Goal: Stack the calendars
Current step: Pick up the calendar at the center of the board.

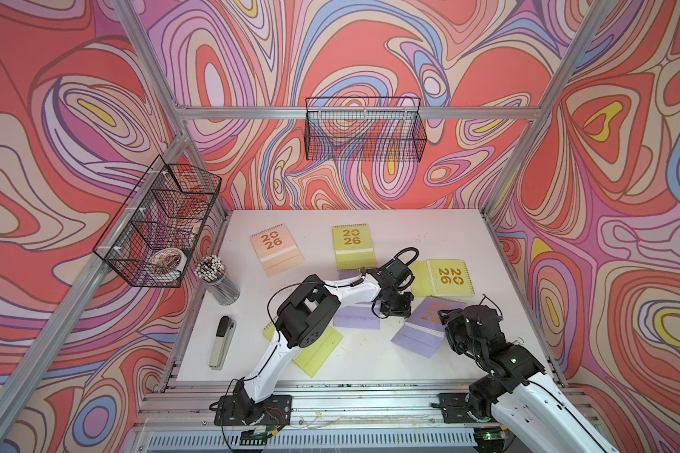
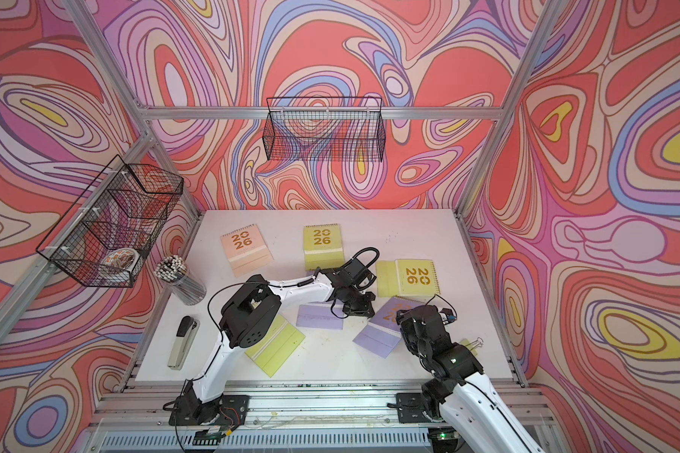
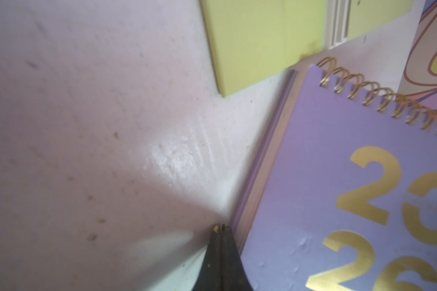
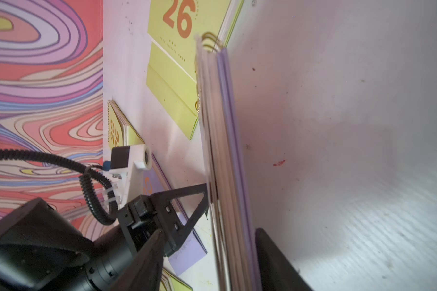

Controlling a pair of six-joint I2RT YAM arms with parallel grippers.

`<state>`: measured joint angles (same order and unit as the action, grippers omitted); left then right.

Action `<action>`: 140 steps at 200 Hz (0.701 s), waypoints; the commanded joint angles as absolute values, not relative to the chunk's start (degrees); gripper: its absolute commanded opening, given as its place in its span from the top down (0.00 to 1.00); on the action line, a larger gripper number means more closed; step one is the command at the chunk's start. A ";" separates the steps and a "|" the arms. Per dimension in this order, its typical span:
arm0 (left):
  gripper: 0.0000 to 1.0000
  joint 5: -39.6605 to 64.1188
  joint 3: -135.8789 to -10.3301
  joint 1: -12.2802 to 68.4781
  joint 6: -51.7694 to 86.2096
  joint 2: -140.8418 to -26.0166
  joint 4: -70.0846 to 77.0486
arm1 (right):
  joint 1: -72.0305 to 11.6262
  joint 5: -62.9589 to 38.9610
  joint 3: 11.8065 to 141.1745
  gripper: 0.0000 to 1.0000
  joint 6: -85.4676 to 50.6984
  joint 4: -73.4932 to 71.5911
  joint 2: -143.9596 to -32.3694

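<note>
Several calendars lie on the white table [image 1: 370, 368]: a peach one [image 1: 276, 250], lime ones at the back [image 1: 353, 245], the right [image 1: 446, 277] and the front [image 1: 317, 353], and a lavender one [image 1: 356, 318] partly under the left arm. A second lavender calendar [image 1: 424, 325] [image 3: 338, 176] shows edge-on in the right wrist view [image 4: 227, 151]. My right gripper [image 4: 210, 230] straddles its edge, one finger [image 4: 275, 264] against it and the other [image 4: 152, 252] a gap away. My left gripper [image 3: 221, 226] [image 1: 393, 304] is shut and empty, its tip touching that calendar's opposite edge.
A grey-black stapler [image 1: 222, 341] and a clear cup of pencils [image 1: 216, 280] stand at the table's left. Black wire baskets hang on the left wall [image 1: 158, 223] and back wall [image 1: 364, 129]. A binder clip [image 2: 474, 345] lies near the right edge.
</note>
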<state>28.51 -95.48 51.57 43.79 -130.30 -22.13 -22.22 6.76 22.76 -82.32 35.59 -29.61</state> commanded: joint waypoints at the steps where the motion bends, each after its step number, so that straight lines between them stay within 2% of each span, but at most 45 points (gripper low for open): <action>1: 1.00 28.96 -95.96 52.31 44.74 -130.96 -24.78 | -22.37 8.55 23.10 0.59 -81.94 36.24 -28.98; 18: 1.00 28.87 -95.96 52.32 44.82 -130.54 -24.63 | -22.35 8.78 23.12 0.74 -81.26 36.54 -29.09; 58: 1.00 28.73 -96.31 52.20 44.91 -129.32 -24.43 | -22.32 9.61 24.41 1.00 -79.29 36.99 -29.62; 140: 1.00 25.79 -93.35 49.02 45.18 -120.06 -22.85 | -22.35 10.99 35.34 1.00 -67.36 39.29 -37.42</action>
